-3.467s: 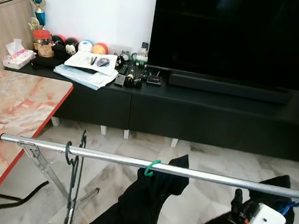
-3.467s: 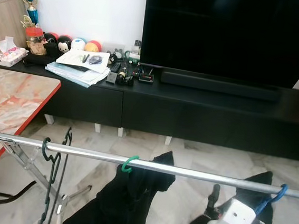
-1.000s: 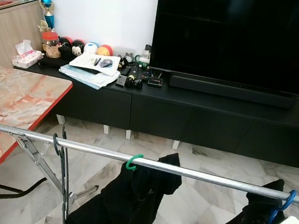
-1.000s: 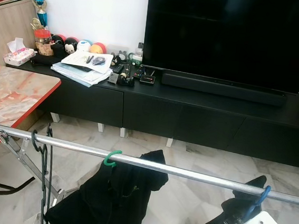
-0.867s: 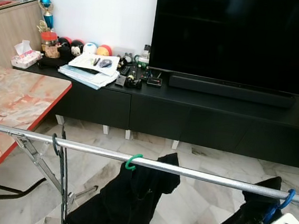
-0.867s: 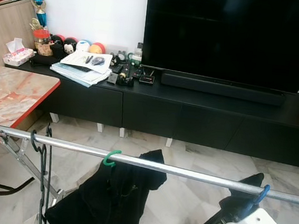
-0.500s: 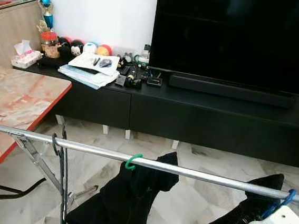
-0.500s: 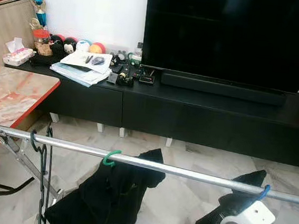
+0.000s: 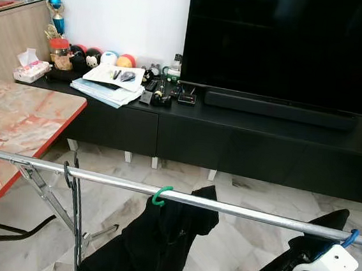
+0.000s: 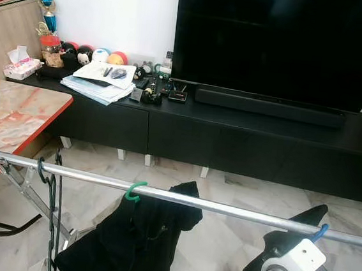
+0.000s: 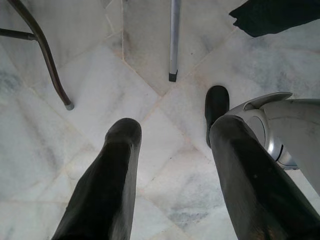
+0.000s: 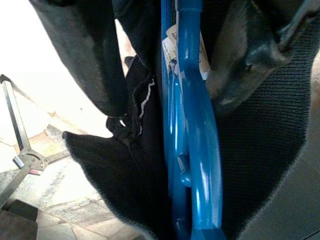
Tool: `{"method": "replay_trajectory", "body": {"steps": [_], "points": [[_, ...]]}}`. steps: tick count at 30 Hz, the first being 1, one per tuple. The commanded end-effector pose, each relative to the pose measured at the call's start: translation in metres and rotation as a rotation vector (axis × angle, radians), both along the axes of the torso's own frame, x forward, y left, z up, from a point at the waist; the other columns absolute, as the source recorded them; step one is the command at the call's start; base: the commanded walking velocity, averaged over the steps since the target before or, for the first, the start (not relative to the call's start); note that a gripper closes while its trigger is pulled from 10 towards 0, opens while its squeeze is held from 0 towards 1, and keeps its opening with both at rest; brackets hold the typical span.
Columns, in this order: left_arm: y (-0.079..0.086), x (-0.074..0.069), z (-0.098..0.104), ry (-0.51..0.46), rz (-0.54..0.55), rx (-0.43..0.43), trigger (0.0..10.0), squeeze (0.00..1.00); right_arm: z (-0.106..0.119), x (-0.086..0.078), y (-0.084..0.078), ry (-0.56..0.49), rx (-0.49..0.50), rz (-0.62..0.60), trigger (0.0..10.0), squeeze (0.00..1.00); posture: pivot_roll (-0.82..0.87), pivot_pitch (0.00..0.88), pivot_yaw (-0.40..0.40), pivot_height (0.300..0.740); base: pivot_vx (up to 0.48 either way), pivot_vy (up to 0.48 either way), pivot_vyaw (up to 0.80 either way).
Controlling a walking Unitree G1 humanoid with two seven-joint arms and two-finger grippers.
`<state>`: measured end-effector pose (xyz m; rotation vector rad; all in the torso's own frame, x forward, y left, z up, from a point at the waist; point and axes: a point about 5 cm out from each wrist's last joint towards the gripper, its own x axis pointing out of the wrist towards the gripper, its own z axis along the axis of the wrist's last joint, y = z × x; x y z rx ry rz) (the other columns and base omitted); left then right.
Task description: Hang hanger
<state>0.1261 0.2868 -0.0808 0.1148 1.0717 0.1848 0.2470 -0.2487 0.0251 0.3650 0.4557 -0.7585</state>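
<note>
Blue hanger [image 9: 349,238] now hooked over the rail [image 9: 181,197] at the right end. Right gripper [image 12: 200,75] has come down under it, fingers straddling the hanger — can't tell if clamped. Left gripper [image 11: 170,165] idles open.

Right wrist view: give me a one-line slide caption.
Right pincer straddles the blue hanger, which carries a black garment, its fingers on either side of the hanger.
</note>
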Motion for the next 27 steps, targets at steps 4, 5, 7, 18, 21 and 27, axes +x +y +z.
{"method": "replay_trajectory", "body": {"steps": [4, 5, 7, 18, 21, 27], "points": [[0.0021, -0.0032, -0.0004, 0.021, -0.012, 0.015, 10.0, 0.0, 0.0034, 0.0032, 0.0008, -0.016, -0.018, 0.011, 0.0, 0.0, 0.12, 0.0, -0.03, 0.74, 0.0, 0.0, 0.0], [0.0022, -0.0032, -0.0004, 0.022, -0.013, 0.015, 10.0, 0.0, 0.0033, 0.003, 0.0008, -0.015, -0.018, 0.012, 0.0, 0.0, 0.12, 0.0, -0.029, 0.74, 0.0, 0.0, 0.0], [0.0022, -0.0033, -0.0004, 0.023, -0.014, 0.015, 10.0, 0.0, 0.0026, 0.0024, 0.0009, -0.012, -0.017, 0.011, 0.0, 0.0, 0.12, 0.0, -0.029, 0.74, 0.0, 0.0, 0.0], [0.002, -0.0026, -0.0003, 0.023, -0.018, 0.015, 10.0, 0.0, 0.0023, 0.0042, 0.0025, -0.019, -0.021, 0.02, 0.0, 0.0, 0.12, 0.0, -0.03, 0.74, 0.0, 0.0, 0.0], [0.0018, -0.0022, -0.0002, 0.022, -0.018, 0.015, 10.0, 0.0, 0.0036, 0.0052, 0.0024, -0.037, -0.025, 0.019, 0.0, 0.0, 0.12, 0.0, -0.031, 0.74, 0.0, 0.0, 0.0], [0.0015, -0.0017, -0.0002, 0.023, -0.02, 0.016, 10.0, 0.0, 0.0029, 0.0049, 0.0046, -0.031, -0.027, 0.028, 0.0, 0.0, 0.12, 0.0, -0.033, 0.74, 0.0, 0.0, 0.0]]}}
